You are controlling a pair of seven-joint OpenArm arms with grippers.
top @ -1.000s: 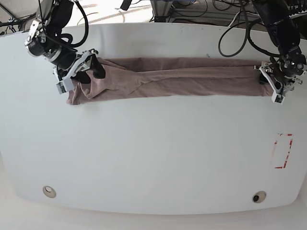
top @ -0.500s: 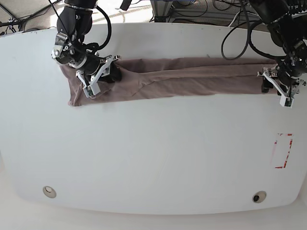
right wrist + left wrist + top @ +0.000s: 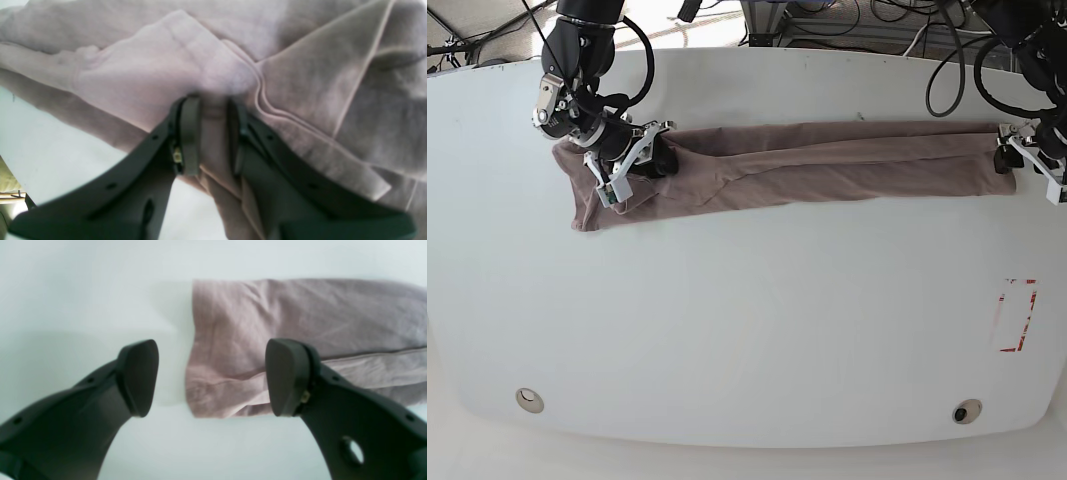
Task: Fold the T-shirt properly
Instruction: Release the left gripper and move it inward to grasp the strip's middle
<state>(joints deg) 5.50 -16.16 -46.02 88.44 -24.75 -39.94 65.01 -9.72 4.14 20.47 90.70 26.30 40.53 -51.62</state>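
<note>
Where the left wrist view looks down, the left tool (image 3: 211, 376) stands wide apart, nothing between its dark fingers (image 3: 138, 376), with the squared end of the T-shirt (image 3: 300, 340) lying flat on the white counter (image 3: 83, 290) below the gap; the right-hand finger overlaps the cloth in the picture, contact cannot be told. A hem seam runs along the lower fold of that end. Right wrist view: right tool (image 3: 213, 133) narrow, clamped on a pinch of the T-shirt (image 3: 160, 76), a ridge of mauve-pink fabric squeezed between the two pads; bunched folds and a double-stitched seam spread above and to the right, bare counter (image 3: 43, 150) at lower left. Base view: T-shirt (image 3: 827, 165) is stretched as a long narrow band across the far part of the counter (image 3: 747, 330), wrinkled, left end drooping into a rumpled flap near the counter's left side. Right tool (image 3: 632, 165) sits on that bunched left end, gripping cloth. Left tool (image 3: 1027, 160) is at the band's right end near the counter edge, jaws spread, just beside the fabric end. A red-outlined rectangle mark (image 3: 1015, 315) sits on the counter near the right side, well apart from the shirt; two round holes (image 3: 529, 400) lie near the front edge.
</note>
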